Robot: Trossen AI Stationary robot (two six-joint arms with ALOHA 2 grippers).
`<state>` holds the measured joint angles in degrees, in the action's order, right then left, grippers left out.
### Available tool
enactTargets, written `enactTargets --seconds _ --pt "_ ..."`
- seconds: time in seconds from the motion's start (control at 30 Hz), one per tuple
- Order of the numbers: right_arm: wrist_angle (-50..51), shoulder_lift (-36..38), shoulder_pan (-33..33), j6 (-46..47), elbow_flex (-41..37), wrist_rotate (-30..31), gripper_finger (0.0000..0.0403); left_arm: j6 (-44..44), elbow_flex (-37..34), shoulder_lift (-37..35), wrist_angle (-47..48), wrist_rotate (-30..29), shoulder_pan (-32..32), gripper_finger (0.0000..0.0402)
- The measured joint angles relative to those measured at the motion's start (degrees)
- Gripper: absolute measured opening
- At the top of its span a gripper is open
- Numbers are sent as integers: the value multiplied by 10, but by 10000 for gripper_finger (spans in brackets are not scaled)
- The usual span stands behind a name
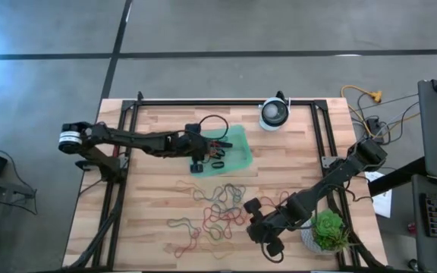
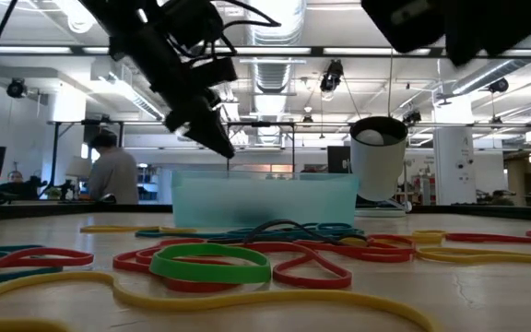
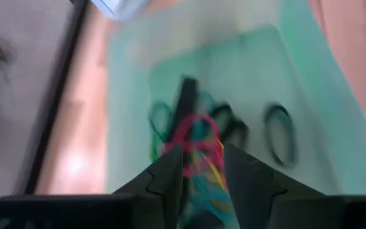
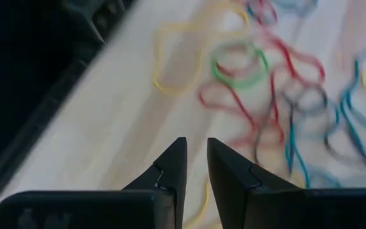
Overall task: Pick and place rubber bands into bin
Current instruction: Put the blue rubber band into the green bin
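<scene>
Rubber bands (image 1: 217, 206) lie mostly strewn across the table (image 1: 158, 205), well apart from the bin (image 1: 237, 149), which already holds several dark loops. My left end effector (image 3: 200, 162) hangs over the bin, fingers spread, a red-and-yellow tangle between them: I judge this the release. My right end effector (image 4: 196, 165), narrowly parted and empty, hovers beside the scatter. Next I'd need one loop singled out.
</scene>
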<state>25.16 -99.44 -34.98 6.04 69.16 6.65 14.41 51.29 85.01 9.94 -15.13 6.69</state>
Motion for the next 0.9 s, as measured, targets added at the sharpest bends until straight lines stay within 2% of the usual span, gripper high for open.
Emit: enactTargets --seconds 0.17,0.27,0.4,0.63,0.77,0.9 --pt "42 0 0 48 -25 121 56 -56 -2 -54 106 -1 -31 98" --pt "36 0 3 38 -37 159 56 -88 -14 -95 137 1 -71 99" --pt "11 0 13 30 -48 159 56 -123 -40 -152 125 0 -146 99" --pt "-32 0 49 28 -74 152 56 -141 -123 -218 18 0 -283 99" --pt "-53 0 72 3 -89 116 56 -140 -144 -246 4 0 -331 99" --pt "-113 0 88 -35 -109 109 56 -140 -145 -267 -9 -1 -354 99"
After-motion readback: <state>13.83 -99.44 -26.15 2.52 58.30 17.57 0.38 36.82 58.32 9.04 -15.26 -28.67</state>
